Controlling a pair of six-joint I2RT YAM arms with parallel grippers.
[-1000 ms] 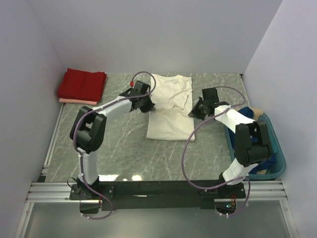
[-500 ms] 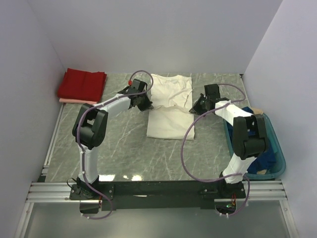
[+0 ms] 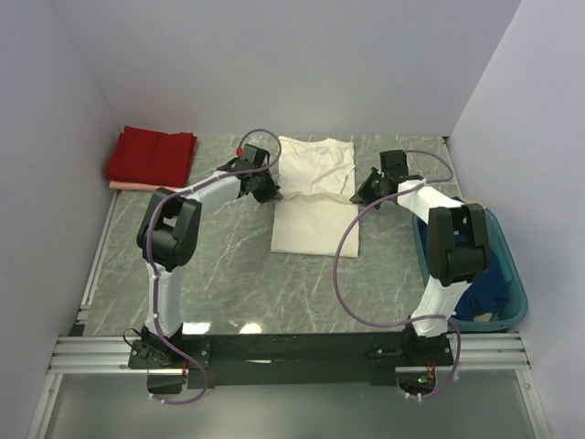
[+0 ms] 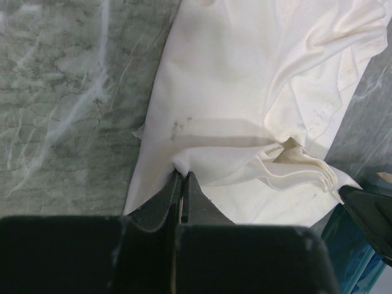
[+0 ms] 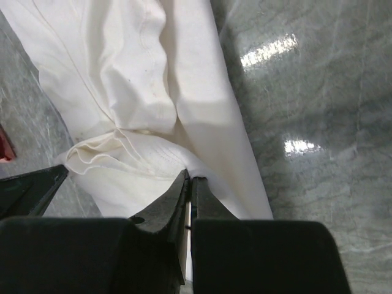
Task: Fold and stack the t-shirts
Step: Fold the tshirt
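- T-shirt of soft cream-white cotton (image 3: 315, 197) lies on the grey-green marbled table (image 3: 228, 265), toward 12 o'clock from centre; its far part is wrinkled, the near half folded up toward it
- left gripper (image 3: 271, 194) sits at the shirt's 9 o'clock edge; fingers clenched on a fold of the cream cloth
- right gripper (image 3: 358, 196) sits at its 3 o'clock edge; fingers likewise pinched on a fold
- folded red cotton t-shirt (image 3: 151, 155) rests at 10 o'clock on a folded pale pink t-shirt (image 3: 137, 187)
- teal plastic basket (image 3: 515, 279) at 4 o'clock holds a crumpled dark blue t-shirt (image 3: 484, 293)
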